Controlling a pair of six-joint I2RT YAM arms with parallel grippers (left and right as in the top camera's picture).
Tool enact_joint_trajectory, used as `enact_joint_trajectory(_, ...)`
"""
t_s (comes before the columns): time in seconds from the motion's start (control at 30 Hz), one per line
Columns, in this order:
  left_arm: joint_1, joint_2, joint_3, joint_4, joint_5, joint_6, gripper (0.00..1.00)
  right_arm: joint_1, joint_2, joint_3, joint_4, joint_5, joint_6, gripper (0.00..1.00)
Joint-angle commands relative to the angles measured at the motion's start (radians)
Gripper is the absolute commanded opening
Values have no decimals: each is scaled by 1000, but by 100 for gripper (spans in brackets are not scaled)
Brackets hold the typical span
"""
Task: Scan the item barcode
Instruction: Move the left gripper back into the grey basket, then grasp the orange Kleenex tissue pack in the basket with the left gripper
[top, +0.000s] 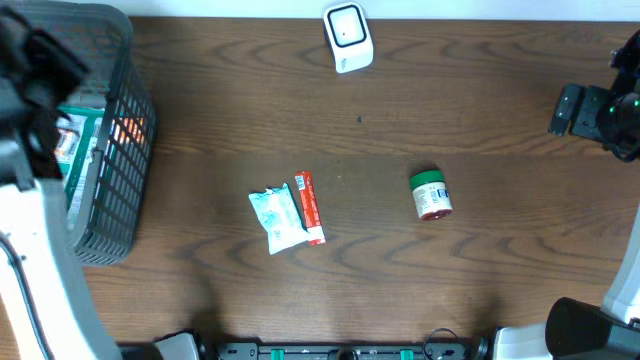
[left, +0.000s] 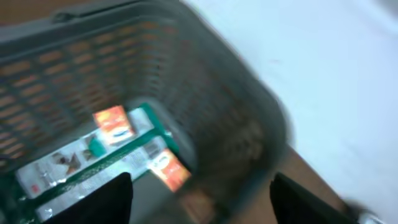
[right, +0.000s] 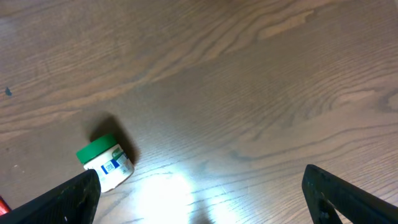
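Overhead, far left: a grey basket (top: 110, 200) holds a green boxed item (left: 93, 163). The left tool (left: 202, 208) hangs above it, fingers spread, gripping nothing. Mid-frame on the bench (top: 480, 100), a pale packet (top: 275, 218) touches a red stick (top: 309, 208). A white scanner (top: 347, 36) sits top centre and a green-lidded jar (top: 431, 195) right of centre. At the right edge, the right tool (right: 199, 199) gapes wide, empty.

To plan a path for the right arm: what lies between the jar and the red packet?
Nothing. In the overhead view, the table is bare wood between the jar and the red packet.
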Motion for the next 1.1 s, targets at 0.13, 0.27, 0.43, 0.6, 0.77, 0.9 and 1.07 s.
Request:
enact_joint_trajectory(0.13, 151, 304, 21, 7, -14, -35, 74, -3, 3, 11, 0, -1, 15, 99)
enact_joint_trajectory(0.27, 182, 427, 21, 48, -14, -39, 74, -3, 3, 11, 0, -1, 14, 99)
enact_joint_trajectory(0.43, 189, 555, 21, 143, -14, -39, 74, -3, 3, 11, 0, -1, 14, 99)
enact_joint_trajectory(0.6, 190, 655, 21, 171, -15, -39, 74, -3, 3, 11, 0, -1, 14, 99)
enact_joint_trajectory(0.77, 190, 740, 21, 174, -95, -54, 79, -3, 3, 11, 0, -1, 15, 99)
enact_joint_trajectory(0.9, 190, 808, 21, 193, -108, -50, 82, -3, 3, 11, 0, -1, 15, 99)
enact_joint_trajectory(1.07, 189, 831, 21, 200, -108, -45, 59, -5, 3, 11, 0, -1, 14, 99)
